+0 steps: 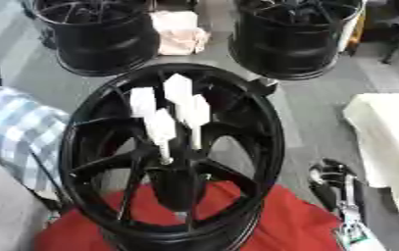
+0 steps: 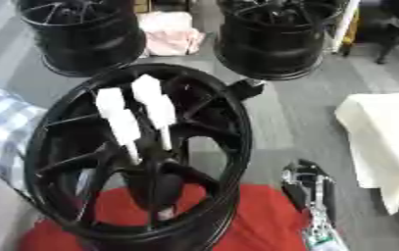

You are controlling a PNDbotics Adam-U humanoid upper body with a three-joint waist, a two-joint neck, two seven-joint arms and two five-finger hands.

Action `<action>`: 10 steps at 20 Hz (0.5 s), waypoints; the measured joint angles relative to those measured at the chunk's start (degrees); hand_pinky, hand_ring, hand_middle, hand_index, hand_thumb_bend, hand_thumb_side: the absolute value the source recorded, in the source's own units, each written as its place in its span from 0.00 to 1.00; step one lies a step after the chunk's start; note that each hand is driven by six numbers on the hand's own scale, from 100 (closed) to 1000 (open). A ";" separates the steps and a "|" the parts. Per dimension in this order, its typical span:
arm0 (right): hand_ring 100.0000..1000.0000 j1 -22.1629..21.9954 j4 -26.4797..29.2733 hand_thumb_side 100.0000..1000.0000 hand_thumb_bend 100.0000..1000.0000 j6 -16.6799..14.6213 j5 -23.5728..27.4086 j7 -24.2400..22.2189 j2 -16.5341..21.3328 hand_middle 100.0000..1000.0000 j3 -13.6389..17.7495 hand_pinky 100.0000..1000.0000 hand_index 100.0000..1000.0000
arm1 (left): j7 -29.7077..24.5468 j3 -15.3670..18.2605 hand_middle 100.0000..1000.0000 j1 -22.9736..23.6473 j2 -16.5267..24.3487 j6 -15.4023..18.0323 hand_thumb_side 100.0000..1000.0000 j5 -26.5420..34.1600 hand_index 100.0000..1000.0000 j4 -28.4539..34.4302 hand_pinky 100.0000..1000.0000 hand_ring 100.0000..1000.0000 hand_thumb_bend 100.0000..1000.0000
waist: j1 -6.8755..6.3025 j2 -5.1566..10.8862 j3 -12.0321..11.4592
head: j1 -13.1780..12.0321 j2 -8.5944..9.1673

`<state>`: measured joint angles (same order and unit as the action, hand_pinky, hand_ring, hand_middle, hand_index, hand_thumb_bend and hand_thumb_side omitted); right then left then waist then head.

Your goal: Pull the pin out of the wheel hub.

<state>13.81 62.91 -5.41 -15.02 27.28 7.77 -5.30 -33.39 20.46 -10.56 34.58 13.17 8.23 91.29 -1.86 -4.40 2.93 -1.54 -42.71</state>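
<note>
Black spoked wheel hub [image 1: 172, 157] stood on red cloth [image 1: 271, 220], white pins [image 1: 161, 128] untouched; my right hand [image 2: 310, 196] idled near-right, fingers unreadable. Next: reach, pinch one.

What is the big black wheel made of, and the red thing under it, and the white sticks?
The wheel hub looks like metal painted glossy black: its spokes and rim are stiff and catch the light. The red thing seems to be cloth, since it looks soft and lies in folds. The white pins have matte white heads, perhaps plastic, on thin stems; their material is hard to tell.
</note>
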 measured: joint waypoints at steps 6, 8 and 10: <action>0.61 -0.23 -0.02 0.31 0.00 -0.04 -0.23 -0.14 0.07 0.58 -0.06 0.67 0.74 | -5.00 -10.32 0.74 -10.25 17.89 12.54 0.52 1.34 0.87 -8.27 0.76 0.70 0.47 | -0.46 0.25 0.88 | 0.09 -0.01; 0.61 -0.23 -0.07 0.31 0.00 0.01 -0.37 -0.26 0.08 0.58 -0.23 0.67 0.74 | -4.29 -15.05 0.75 -15.43 21.61 13.25 0.48 0.71 0.87 -10.75 0.78 0.72 0.45 | -0.63 0.47 1.23 | -0.14 0.00; 0.61 -0.26 -0.19 0.31 0.00 0.01 -0.42 -0.46 0.09 0.58 -0.39 0.67 0.74 | -4.01 -20.21 0.77 -21.18 23.13 13.53 0.45 -1.17 0.87 -12.70 0.79 0.73 0.46 | -0.68 0.67 1.65 | -0.44 0.01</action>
<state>13.55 62.71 -5.40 -15.44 26.82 7.86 -5.68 -37.39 0.25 -31.74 57.71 26.70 7.06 78.60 -2.53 -3.73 4.58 -1.98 -42.70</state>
